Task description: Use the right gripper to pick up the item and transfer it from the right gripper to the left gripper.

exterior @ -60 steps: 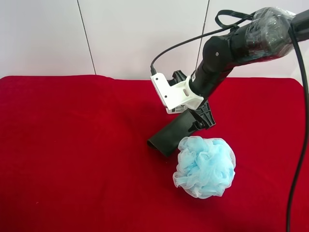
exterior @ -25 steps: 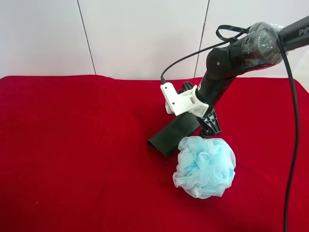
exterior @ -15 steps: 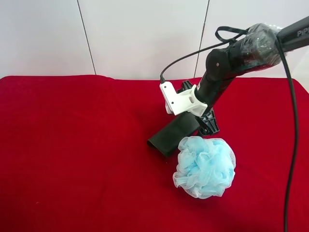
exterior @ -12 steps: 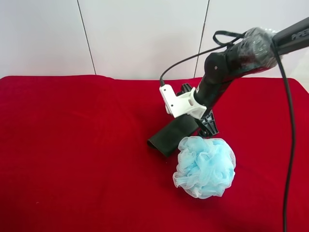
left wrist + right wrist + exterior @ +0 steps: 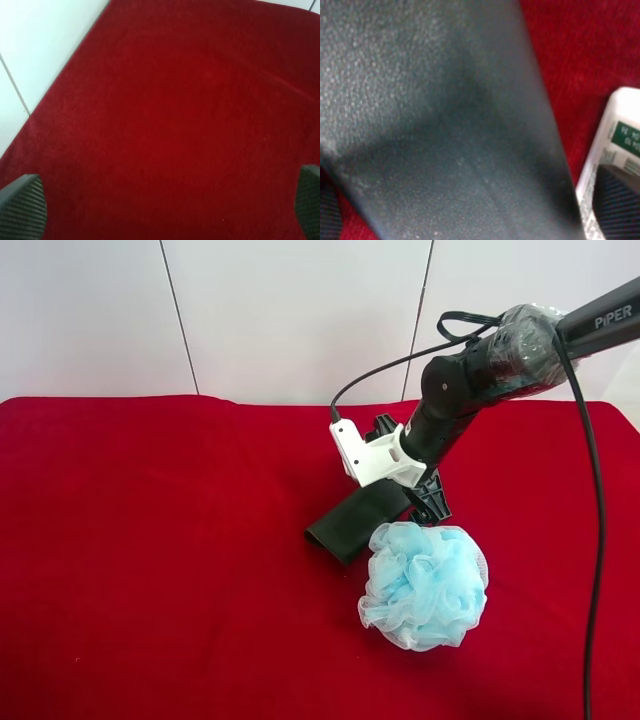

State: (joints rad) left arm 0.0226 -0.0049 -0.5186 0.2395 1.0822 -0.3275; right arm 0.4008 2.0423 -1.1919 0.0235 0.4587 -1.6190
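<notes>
The item (image 5: pixel 356 521), a flat dark green-black case, lies slanted on the red cloth (image 5: pixel 150 540). In the right wrist view the item (image 5: pixel 445 115) fills the frame. My right gripper (image 5: pixel 424 502), with the white bracket (image 5: pixel 374 452), is down over the item's far right end. Its jaws are wide apart with the item between them, one fingertip (image 5: pixel 619 200) on each side (image 5: pixel 475 210). My left gripper (image 5: pixel 165 205) is open and empty over bare red cloth; it is out of the exterior high view.
A fluffy light-blue bath puff (image 5: pixel 425 585) sits right against the item's near right end, just below the right gripper. A small white printed box (image 5: pixel 612 160) lies beside the item. The cloth's edge and a white tiled surface (image 5: pixel 35 45) show in the left wrist view.
The right arm has shifted a little to the right and settled lower over the item's end. The item and the puff have not moved.
</notes>
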